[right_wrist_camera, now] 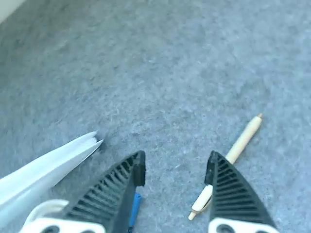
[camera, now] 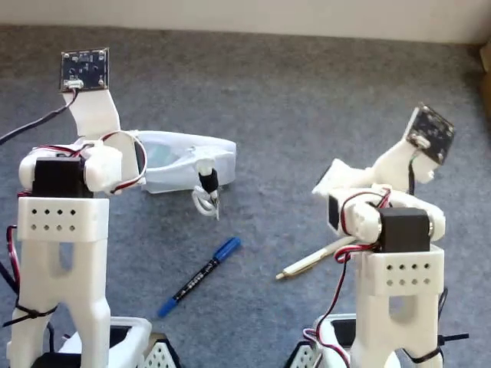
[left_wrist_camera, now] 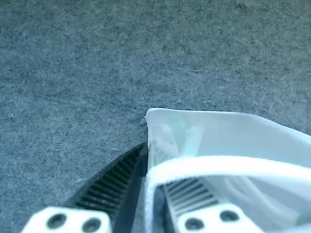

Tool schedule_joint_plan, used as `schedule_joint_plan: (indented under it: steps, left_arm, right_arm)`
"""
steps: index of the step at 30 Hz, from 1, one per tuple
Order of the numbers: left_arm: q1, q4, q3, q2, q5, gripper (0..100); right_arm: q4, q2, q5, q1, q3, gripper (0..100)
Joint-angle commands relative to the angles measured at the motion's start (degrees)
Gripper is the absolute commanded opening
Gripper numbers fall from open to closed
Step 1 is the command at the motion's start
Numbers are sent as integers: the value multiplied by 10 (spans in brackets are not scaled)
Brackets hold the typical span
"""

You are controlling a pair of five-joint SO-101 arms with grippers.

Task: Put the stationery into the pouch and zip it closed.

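Left end effector (left_wrist_camera: pixel 151 165) pinched the pouch (left_wrist_camera: pixel 233 136); right end effector (right_wrist_camera: pixel 175 167) gaped wide, needing to centre over the pen (right_wrist_camera: pixel 243 138).

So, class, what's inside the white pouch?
One finger of the left tool shows through the pouch wall; blue pen and beige pen lie outside. Its far end is covered.

L pincer (left_wrist_camera: pixel 148 161) clamped on white pouch (left_wrist_camera: pixel 228 138) edge; grey carpet (left_wrist_camera: pixel 97 58) beneath.
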Motion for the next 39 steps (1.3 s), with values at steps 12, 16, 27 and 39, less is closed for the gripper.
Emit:
schedule_joint_plan:
  steps: [12, 16, 27, 39]
  left_arm:
    - [-12, -16, 39, 22, 5, 6]
    - [-10, -16, 39, 22, 5, 6]
    - [-10, -16, 39, 22, 5, 6]
    - [-10, -24, 41, 26, 4, 6]
  right_arm:
    - [-180, 16, -18, 29, 149, 195]
    - [-180, 104, -18, 30, 146, 195]
    - [-184, 285, -14, 95, 85, 195]
    - [-185, 426, -14, 105, 31, 195]
